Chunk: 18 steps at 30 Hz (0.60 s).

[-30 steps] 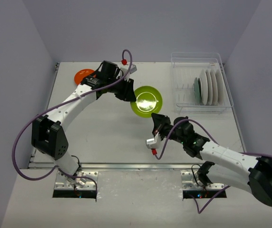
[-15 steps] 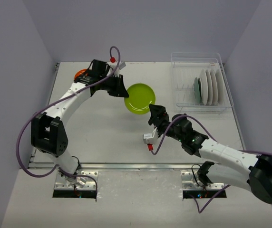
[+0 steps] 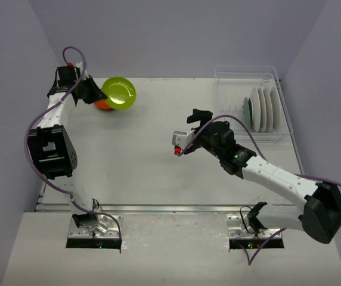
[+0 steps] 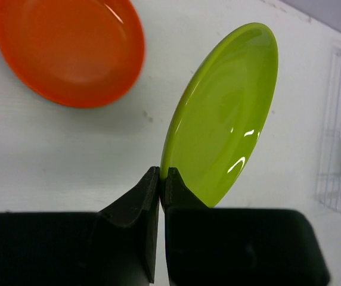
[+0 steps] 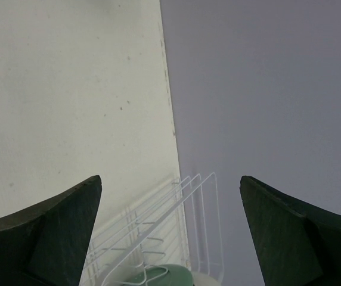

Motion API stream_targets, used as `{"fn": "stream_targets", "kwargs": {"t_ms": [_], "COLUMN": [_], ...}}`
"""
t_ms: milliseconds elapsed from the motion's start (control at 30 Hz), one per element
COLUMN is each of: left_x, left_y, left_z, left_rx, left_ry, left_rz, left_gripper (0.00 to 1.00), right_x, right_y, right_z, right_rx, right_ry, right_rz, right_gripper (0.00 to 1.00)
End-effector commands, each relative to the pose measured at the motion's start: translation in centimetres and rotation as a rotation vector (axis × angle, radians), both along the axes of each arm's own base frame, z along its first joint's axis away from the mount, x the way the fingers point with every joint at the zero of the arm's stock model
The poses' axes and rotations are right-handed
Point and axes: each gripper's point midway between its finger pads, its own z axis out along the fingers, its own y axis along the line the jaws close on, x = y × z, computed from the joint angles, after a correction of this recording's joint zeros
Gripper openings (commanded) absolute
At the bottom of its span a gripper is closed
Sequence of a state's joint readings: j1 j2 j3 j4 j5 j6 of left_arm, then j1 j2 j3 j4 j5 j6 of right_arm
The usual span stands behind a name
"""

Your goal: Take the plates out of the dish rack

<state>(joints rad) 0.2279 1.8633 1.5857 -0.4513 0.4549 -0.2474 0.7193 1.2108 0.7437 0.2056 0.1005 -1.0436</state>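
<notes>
Two plates are at the far left. A smooth orange round plate (image 4: 69,50) lies flat on the white table (image 3: 146,167). Just beside it, a glossy lime-green round plate (image 4: 224,119) is tilted on edge, its rim pinched tight in the black left gripper (image 4: 160,179). Mid-table, the right gripper (image 5: 169,179) has its fingers wide apart, gripping nothing. At the far right, the white wire dish rack (image 3: 251,74) with thin tines holds several white plates (image 3: 263,109) upright.
</notes>
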Motion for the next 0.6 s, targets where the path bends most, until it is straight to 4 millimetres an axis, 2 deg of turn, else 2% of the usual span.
{"fn": "stream_targets", "kwargs": {"t_ms": [0,133,200,300,567], "left_x": [3.6,4.9,5.9,7.2,8.9], "left_y": [5.9,8.8,9.4,9.8,9.7], "left_z": [-0.7,-2.5,-3.3,-4.2,-5.4], "left_rx": [0.008,-0.034,-0.039,-0.045,-0.097], "left_ry": [-0.014,0.012,0.020,0.019,0.025], "left_rz": [0.148,0.193,0.189,0.184,0.183], "left_gripper": [0.00,0.00,0.00,0.00,0.00], "right_x": [1.5,2.0,2.1,2.5,3.0], "right_y": [-1.3,-1.2,-1.2,-1.1,-1.6], "right_z": [0.2,-0.3,-0.2,0.1,0.2], "right_rx": [0.081,0.078,0.078,0.082,0.102], "right_ry": [0.092,0.138,0.144,0.154,0.188], "right_rz": [-0.112,-0.132,-0.135,-0.146,-0.177], "right_gripper": [0.99,0.99,0.99,0.99,0.99]}}
